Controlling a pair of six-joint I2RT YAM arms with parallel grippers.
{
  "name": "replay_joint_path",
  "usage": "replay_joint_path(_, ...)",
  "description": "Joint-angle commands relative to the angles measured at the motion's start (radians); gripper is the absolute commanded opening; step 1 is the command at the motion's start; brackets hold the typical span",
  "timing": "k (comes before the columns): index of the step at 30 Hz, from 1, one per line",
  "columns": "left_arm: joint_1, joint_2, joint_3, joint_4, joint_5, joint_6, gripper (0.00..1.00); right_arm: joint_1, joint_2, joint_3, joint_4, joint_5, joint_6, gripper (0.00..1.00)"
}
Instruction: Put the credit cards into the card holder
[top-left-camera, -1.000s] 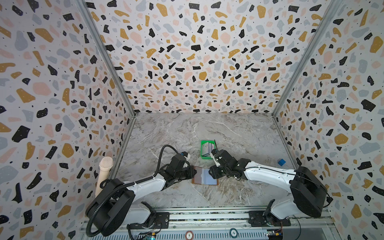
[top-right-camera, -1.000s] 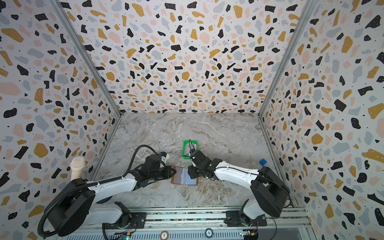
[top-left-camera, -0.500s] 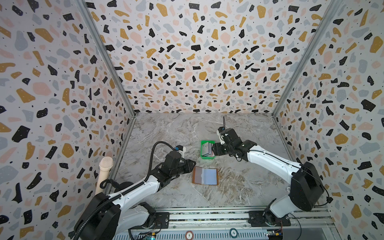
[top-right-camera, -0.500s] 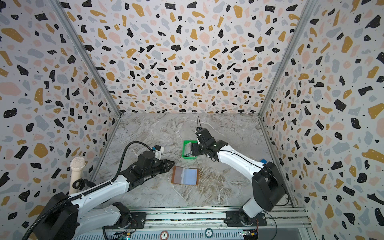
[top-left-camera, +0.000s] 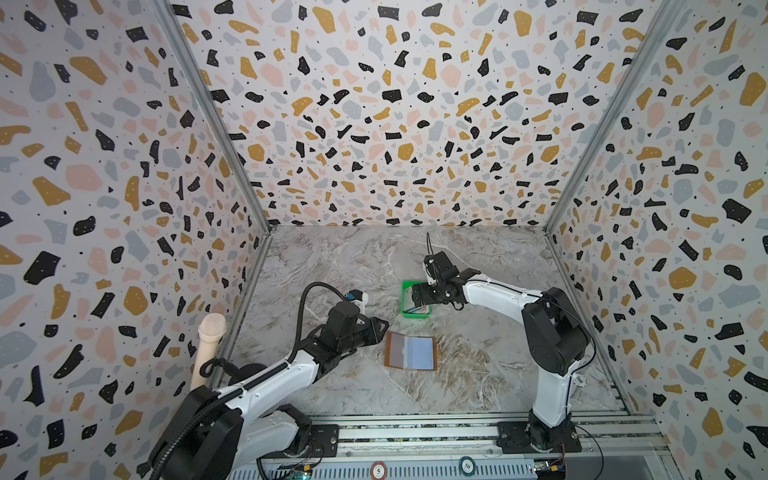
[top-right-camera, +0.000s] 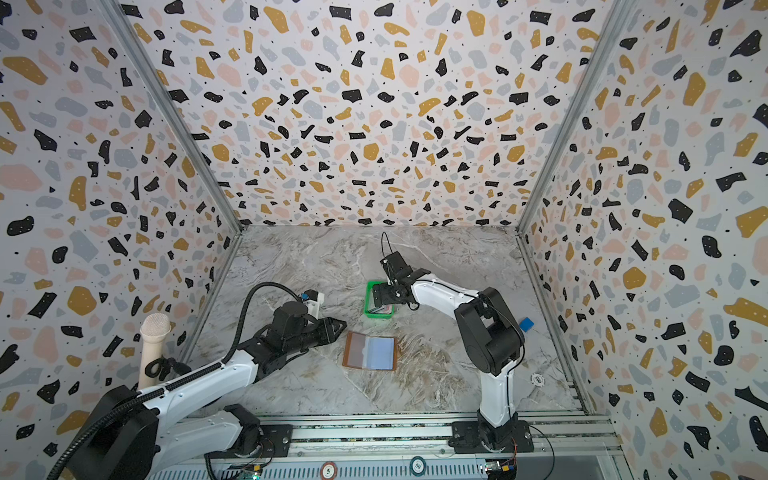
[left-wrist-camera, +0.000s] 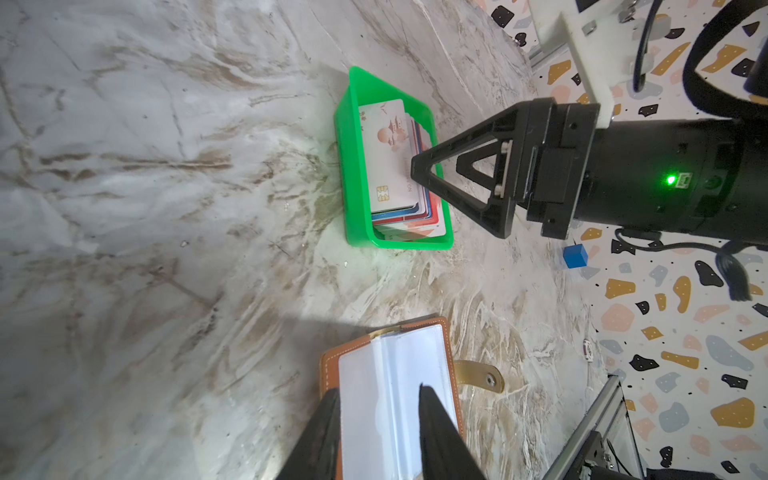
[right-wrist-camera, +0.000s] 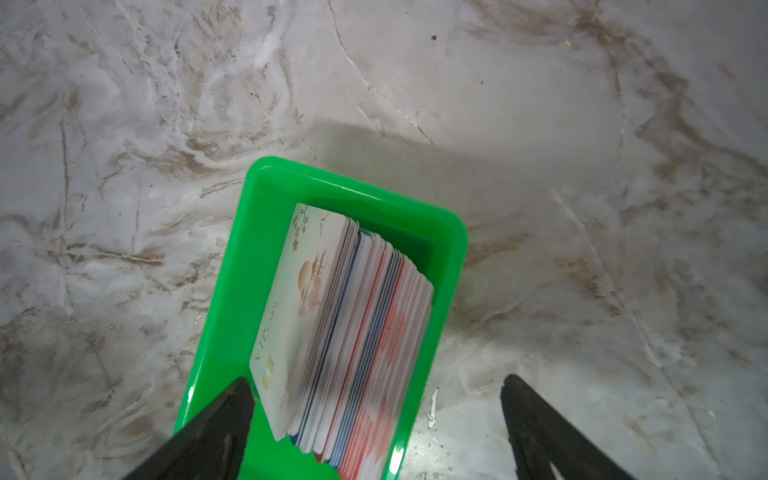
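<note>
1. Over the last second the right tool (right-wrist-camera: 376, 380) has left the open holder and moved over the small green plastic tray (right-wrist-camera: 266, 178). The left tool (left-wrist-camera: 377, 390) has drawn back from on top of the holder to its left edge, as both top views show.
2. Right tool: jaws spread wide, gripping nothing. In the right wrist view one finger (right-wrist-camera: 224, 415) sits inside the tray beside the stack. The other finger is outside the tray wall, over the grey marble-pattern desk (top-left-camera: 332, 266).
3. Left tool: jaws partly apart with nothing between them. In a top view its tip (top-left-camera: 381, 328) lies just beside the holder's upper left corner. It does not touch.
4. The stack of thin plastic credit cards (right-wrist-camera: 345, 324) is in the tray, slightly fanned. A white card with a gold chip (left-wrist-camera: 388, 158) is on top, with red and blue edges showing beneath it.
5. The tan-brown leather-like card holder (top-left-camera: 411, 351) lies open and flat on the desk, nearer the rail than the tray and apart from it. Its clear bluish sleeves (left-wrist-camera: 390, 365) face up, and the snap tab strap (left-wrist-camera: 478, 376) sticks out to one side.
6. A small blue cube (top-right-camera: 526, 324) rests by the right wall.
</note>
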Motion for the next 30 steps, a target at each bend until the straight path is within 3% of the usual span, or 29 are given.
replay_joint_path(1, 0.015, 0.001, -0.017, 0.037, 0.030, 0.023, 0.34, -0.002, 0.023, 0.050, 0.020, -0.027, 0.038, 0.96)
replay_joint_path(9, 0.030, 0.001, -0.034, 0.048, 0.051, 0.025, 0.35, -0.002, 0.150, 0.141, -0.050, -0.020, -0.003, 0.96)
replay_joint_path(21, 0.046, -0.012, -0.046, 0.052, 0.055, 0.027, 0.34, 0.004, 0.197, 0.181, -0.176, 0.267, -0.109, 0.85)
replay_joint_path(27, 0.050, -0.005, -0.051, 0.068, 0.069, 0.020, 0.34, -0.001, 0.190, 0.167, -0.140, 0.203, -0.133, 0.67)
replay_joint_path(30, 0.052, 0.001, -0.051, 0.071, 0.073, 0.018, 0.34, -0.001, 0.196, 0.168, -0.126, 0.162, -0.141, 0.66)
